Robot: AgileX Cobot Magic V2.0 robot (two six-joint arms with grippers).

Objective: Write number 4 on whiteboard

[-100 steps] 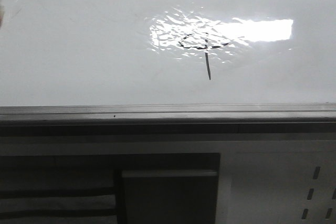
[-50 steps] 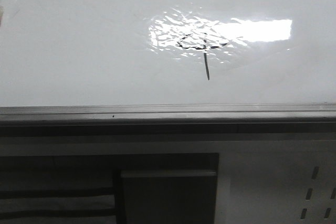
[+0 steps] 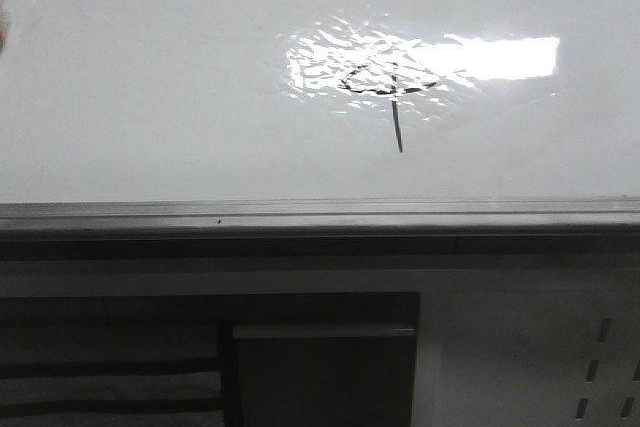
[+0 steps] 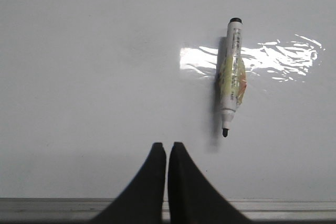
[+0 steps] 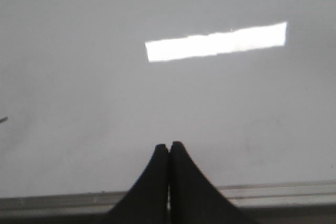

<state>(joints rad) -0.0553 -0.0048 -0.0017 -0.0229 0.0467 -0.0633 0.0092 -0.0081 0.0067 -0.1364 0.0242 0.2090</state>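
Note:
The glossy whiteboard (image 3: 150, 97) fills the upper front view, with a grey edge rail (image 3: 320, 212) below it. The number 4 (image 3: 390, 92), a thin black drawing with a looped top and long tail, sits in the rippled light reflection. In the left wrist view, an uncapped white marker (image 4: 232, 74) with a yellow label lies on the board (image 4: 94, 77), black tip towards the gripper. My left gripper (image 4: 167, 146) is shut and empty, a little to the side of the tip. My right gripper (image 5: 169, 146) is shut and empty over bare board (image 5: 79, 103). Neither gripper shows in the front view.
Below the rail is a dark panelled cabinet front (image 3: 320, 362) with a slotted grey panel (image 3: 600, 367) at the right. The rail also shows in the left wrist view (image 4: 294, 205) and the right wrist view (image 5: 294, 190). A bright rectangular light reflection (image 5: 215, 41) lies on the board.
The front view only shifts by a few pixels; the drawing and the board look the same.

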